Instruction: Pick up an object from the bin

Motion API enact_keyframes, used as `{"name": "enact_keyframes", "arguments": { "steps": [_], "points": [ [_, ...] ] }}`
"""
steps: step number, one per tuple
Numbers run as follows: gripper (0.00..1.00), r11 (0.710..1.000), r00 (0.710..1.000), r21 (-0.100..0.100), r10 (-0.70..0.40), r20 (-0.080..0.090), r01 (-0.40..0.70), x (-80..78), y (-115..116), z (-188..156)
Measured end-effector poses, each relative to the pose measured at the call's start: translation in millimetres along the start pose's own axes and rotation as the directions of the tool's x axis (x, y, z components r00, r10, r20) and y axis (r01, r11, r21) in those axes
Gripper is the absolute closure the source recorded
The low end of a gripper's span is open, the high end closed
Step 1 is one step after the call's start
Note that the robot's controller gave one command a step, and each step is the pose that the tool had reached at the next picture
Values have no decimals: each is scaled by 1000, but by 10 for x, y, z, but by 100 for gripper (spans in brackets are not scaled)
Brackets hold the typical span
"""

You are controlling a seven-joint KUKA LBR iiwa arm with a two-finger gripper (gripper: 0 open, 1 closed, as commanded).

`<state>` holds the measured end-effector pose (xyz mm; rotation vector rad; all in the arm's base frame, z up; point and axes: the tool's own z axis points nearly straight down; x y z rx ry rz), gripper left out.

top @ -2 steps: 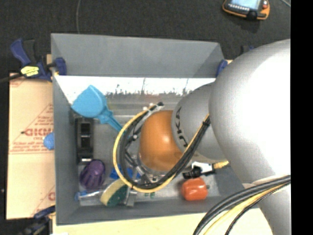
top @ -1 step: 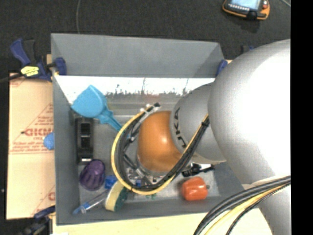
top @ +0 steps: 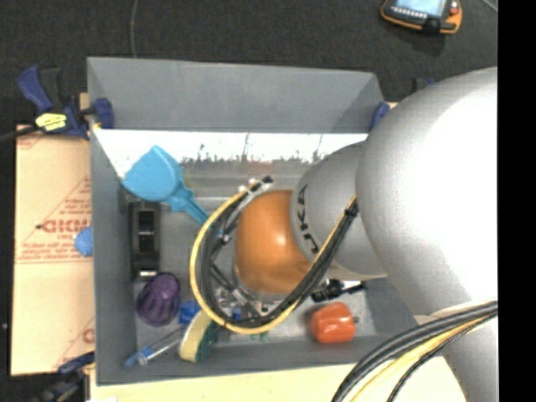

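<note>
The arm [top: 419, 199] is seen reaching into the grey bin [top: 234, 95] over its right edge, and the right half of the floor is covered by its bulk; the orange cover [top: 266, 245] at the wrist is set over the middle of the floor and is ringed by a yellow cable [top: 198, 254]. The gripper [top: 236, 302] is lowered beneath that cover, close to the front edge (the lower one in the camera view) and a little left of its middle; how far it is open cannot be told, nor whether anything is held, since it is masked by cover and cables.

Just to its left a small blue piece [top: 188, 312] and a pale yellow pad [top: 196, 339] are found, the pad lying by the front edge; whether either is touched cannot be told. A blue-tipped stick [top: 151, 354] is laid in the front left corner; a purple cup [top: 159, 298] is placed beside it, near the left edge; a black block [top: 144, 237] is set along the left edge; a light-blue brush [top: 155, 178] is lodged in the back left corner, its handle slanted toward the cable. An orange-red lump [top: 333, 323] is left by the front edge, right of the gripper and apart from it.

Bare floor is left along the back edge; a narrow strip is left between the black block and the cable.
</note>
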<state>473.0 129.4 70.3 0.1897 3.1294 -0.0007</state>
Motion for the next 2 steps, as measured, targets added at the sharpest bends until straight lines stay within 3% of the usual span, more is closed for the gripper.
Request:
{"name": "enact_keyframes", "arguments": {
  "steps": [1,2],
  "points": [
    [100,1000,1000,5,-1,-13,1,30,-14,-159],
    [100,1000,1000,2,-4,-6,4,2,-14,-1091]
  ]
}}
